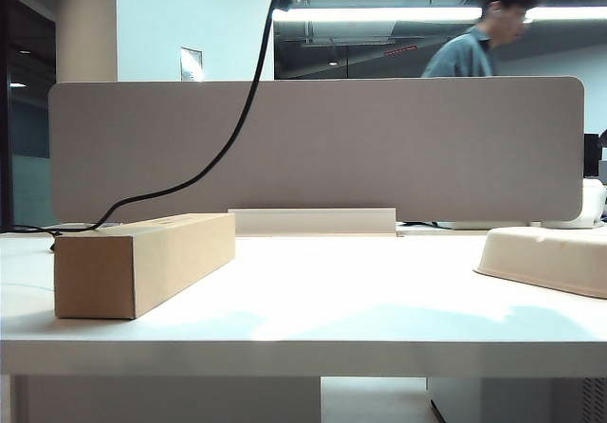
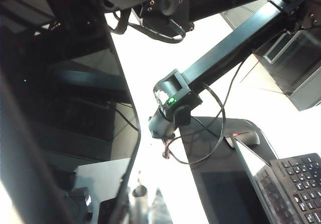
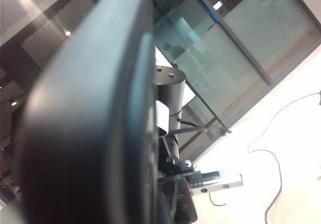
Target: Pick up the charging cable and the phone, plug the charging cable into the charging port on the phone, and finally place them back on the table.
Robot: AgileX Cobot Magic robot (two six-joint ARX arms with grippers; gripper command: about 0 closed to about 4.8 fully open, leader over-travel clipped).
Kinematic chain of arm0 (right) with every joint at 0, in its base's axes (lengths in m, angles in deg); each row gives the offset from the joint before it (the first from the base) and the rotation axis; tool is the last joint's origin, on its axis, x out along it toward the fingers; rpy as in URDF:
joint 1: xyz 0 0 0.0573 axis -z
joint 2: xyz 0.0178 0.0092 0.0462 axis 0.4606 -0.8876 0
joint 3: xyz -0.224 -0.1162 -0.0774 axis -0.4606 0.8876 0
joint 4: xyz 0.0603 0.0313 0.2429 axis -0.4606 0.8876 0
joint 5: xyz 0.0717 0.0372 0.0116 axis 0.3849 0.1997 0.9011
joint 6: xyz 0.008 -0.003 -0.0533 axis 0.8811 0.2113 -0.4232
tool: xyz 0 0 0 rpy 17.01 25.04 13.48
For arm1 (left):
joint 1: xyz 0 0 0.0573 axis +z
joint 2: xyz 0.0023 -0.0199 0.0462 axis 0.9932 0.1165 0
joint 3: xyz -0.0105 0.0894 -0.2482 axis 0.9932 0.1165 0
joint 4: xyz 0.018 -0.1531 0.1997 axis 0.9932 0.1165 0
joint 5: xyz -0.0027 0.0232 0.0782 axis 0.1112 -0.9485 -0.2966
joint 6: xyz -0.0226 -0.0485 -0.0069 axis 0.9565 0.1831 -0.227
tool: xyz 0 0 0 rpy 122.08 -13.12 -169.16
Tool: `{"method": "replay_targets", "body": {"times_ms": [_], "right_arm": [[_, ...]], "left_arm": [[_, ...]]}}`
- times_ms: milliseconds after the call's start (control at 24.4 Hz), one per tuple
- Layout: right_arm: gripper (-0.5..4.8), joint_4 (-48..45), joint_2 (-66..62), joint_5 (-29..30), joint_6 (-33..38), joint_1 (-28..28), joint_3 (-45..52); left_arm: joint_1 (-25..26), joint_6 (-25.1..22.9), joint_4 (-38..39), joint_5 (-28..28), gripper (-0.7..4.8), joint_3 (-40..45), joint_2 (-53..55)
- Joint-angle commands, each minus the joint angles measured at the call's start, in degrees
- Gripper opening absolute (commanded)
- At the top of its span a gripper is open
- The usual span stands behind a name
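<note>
surface (image 1: 322,300) held only a cardboard box (image 1: 142,262) and a beige tray (image 1: 545,260), with a grey divider (image 1: 313,148) behind. phone, charging cable, left and right end effectors went unseen — both end effectors clenched, contents undetermined. judged mid-air plugging; next move calls for lowering.

Grey divider panel (image 1: 313,148) behind desk; ceiling strip light (image 1: 379,13); glass partitions (image 3: 241,38).

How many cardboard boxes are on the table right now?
1: the cardboard box lies on the table at the left of the exterior view. Others could be hidden out of frame.
</note>
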State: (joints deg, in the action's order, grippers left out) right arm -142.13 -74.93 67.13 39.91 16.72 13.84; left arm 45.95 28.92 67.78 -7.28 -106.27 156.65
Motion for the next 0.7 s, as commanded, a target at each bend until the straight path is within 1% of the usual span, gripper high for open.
{"method": "replay_targets", "body": {"times_ms": [41, 369, 491, 696], "right_arm": [[-0.05, -1.68, 0.2, -0.37, -0.33, 0.02, -0.48], [-0.05, -1.7, 0.2, -0.39, -0.33, 0.04, -0.48], [-0.05, -1.66, 0.2, -0.37, -0.33, 0.04, -0.48], [-0.05, -1.68, 0.2, -0.35, -0.33, 0.02, -0.48]], "left_arm": [[0.0, 0.17, -0.46, 0.66, -0.06, -0.11, -0.22], [-0.02, -0.09, 1.05, 0.63, -0.06, -0.09, 0.35], [0.0, 0.44, -0.92, 0.46, -0.06, -0.11, 0.35], [0.09, 0.57, -1.55, 0.2, -0.06, -0.09, 0.35]]}}
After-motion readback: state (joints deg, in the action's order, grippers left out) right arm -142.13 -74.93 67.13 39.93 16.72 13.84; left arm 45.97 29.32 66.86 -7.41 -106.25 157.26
